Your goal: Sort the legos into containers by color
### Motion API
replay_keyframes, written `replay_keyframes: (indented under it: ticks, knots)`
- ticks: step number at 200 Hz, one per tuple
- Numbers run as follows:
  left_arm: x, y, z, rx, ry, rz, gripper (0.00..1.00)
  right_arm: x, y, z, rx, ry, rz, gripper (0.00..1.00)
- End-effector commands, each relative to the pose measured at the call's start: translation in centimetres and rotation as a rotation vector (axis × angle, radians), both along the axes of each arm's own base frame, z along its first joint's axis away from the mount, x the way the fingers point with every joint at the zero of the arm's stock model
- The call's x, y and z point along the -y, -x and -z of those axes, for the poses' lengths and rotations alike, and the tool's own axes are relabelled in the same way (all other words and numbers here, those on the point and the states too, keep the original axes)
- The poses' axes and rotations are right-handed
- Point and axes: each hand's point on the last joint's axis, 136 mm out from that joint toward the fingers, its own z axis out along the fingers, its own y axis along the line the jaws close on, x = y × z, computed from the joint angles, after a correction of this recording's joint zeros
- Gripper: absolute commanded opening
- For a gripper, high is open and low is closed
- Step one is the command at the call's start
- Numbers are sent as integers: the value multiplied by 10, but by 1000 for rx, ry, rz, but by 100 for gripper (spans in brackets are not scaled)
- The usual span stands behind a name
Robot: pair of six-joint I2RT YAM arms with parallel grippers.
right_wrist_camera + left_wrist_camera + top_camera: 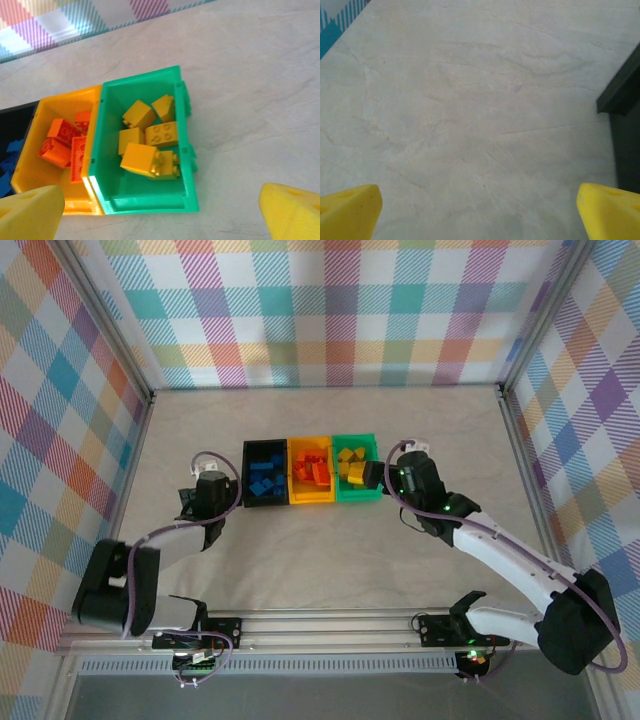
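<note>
Three joined containers stand mid-table: black (250, 452), yellow-orange (311, 500) and green (357, 495). Blue legos (263, 480) lie in the black one, orange-red legos (310, 468) in the yellow-orange one, yellow legos (350, 465) in the green one. In the right wrist view several yellow legos (145, 157) fill the green container (140, 80), beside orange-red legos (60, 142). My right gripper (160, 215) hovers open at the green container's near right, empty. Left of the black container (620, 95), my left gripper (479, 220) stands open over bare table.
Plaid walls (330, 310) close in the back and both sides of the grey table (320, 550). A metal rail (330, 625) runs along the near edge by the arm bases. Open table surface lies in front of and behind the containers.
</note>
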Motion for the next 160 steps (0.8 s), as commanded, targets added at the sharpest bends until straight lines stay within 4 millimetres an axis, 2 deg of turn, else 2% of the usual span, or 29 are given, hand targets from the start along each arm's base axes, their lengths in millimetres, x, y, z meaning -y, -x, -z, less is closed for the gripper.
replay_keyframes:
  ticks: [1,20,26,32,43,66,79,96,130,148,160]
  knots:
    - [4,-30,-27,166,9,71,100,24,1,2,17,23,77,100]
    - [7,-32,-14,194,56,108,100,41,2,3,33,25,113,100]
    - [8,-31,-4,196,56,120,100,47,1,3,39,24,126,100]
    - [8,-34,-9,246,48,122,100,51,1,4,47,22,130,100]
    - [3,-32,-2,180,80,103,100,58,-1,4,65,31,136,100]
    - [-2,-32,-6,215,82,84,100,82,-12,10,101,129,175,100]
    - [-6,-30,-6,217,74,52,100,101,-21,21,106,222,215,100]
    - [-6,-30,-7,222,75,55,100,111,-33,37,158,331,196,100]
    - [-6,-30,-6,219,76,55,100,116,-56,42,258,445,151,100]
    - [-5,-30,-7,220,75,57,100,134,-61,69,165,468,161,100]
    - [-5,-30,-6,219,75,57,100,140,-60,80,183,421,163,100]
